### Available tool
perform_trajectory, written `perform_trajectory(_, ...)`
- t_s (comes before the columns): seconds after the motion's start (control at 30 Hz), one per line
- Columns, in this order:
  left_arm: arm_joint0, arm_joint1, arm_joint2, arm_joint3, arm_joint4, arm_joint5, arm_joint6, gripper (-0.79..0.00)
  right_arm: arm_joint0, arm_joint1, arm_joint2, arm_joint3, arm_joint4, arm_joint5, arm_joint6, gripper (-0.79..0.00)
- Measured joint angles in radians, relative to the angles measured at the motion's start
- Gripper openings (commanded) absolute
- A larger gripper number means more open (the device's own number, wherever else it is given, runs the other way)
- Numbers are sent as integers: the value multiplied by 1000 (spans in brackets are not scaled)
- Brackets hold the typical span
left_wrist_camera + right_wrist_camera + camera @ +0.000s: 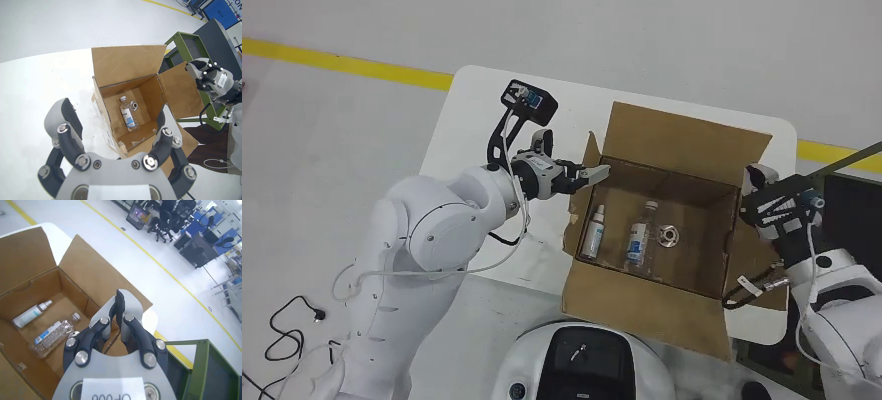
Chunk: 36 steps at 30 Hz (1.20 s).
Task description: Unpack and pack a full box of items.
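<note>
Top view: box [672, 150] holds spray bottle [593, 232] + clear bottle [640, 243]. My left gripper [594, 173] at box's 9 o'clock, spread, empty; right gripper [119, 298] at 3 o'clock, fingers pressed together.

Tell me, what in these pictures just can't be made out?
1. The small metal piece: in the right wrist view the right gripper partly covers it, and what it is cannot be told.
2. The clear plastic bottle: in the top view it is too small to tell whether it holds any liquid.
3. The cardboard box: in the top view its near wall hides the strip of floor just behind it.
</note>
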Motion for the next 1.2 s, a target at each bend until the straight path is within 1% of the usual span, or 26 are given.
perform_trajectory(0.1, 0, 0, 0, 0, 0, 0, 0, 0, -55, -4, 99, 20, 86, 4, -77, -785)
perform_trajectory(0.2, 0, 0, 0, 0, 0, 0, 0, 0, -106, -9, 209, 53, 186, -18, -143, -785)
perform_trajectory(0.3, 0, 0, 0, 0, 0, 0, 0, 0, -146, -12, 311, 97, 276, -50, -182, -785)
perform_trajectory(0.37, 0, 0, 0, 0, 0, 0, 0, 0, -164, -14, 359, 124, 317, -60, -194, -785)
perform_trajectory(0.43, 0, 0, 0, 0, 0, 0, 0, 0, -179, -18, 399, 156, 357, -40, -198, -785)
perform_trajectory(0.53, 0, 0, 0, 0, 0, 0, 0, 0, -183, -19, 409, 168, 369, -23, -196, -785)
perform_trajectory(0.8, 0, 0, 0, 0, 0, 0, 0, 0, -182, -19, 408, 166, 368, -24, -196, -785)
perform_trajectory(0.9, 0, 0, 0, 0, 0, 0, 0, 0, -192, -21, 392, 174, 364, -30, -216, -785)
perform_trajectory(1.0, 3, 0, 0, 0, 0, -2, 4, 0, -209, -25, 383, 196, 386, -56, -260, -785)
perform_trajectory(1.07, 23, 2, -5, 0, 14, -12, 34, 0, -231, -28, 393, 220, 412, -90, -301, -785)
perform_trajectory(1.2, 50, 14, -23, -20, 139, -19, 46, 0, -275, -33, 416, 275, 454, -157, -360, -785)
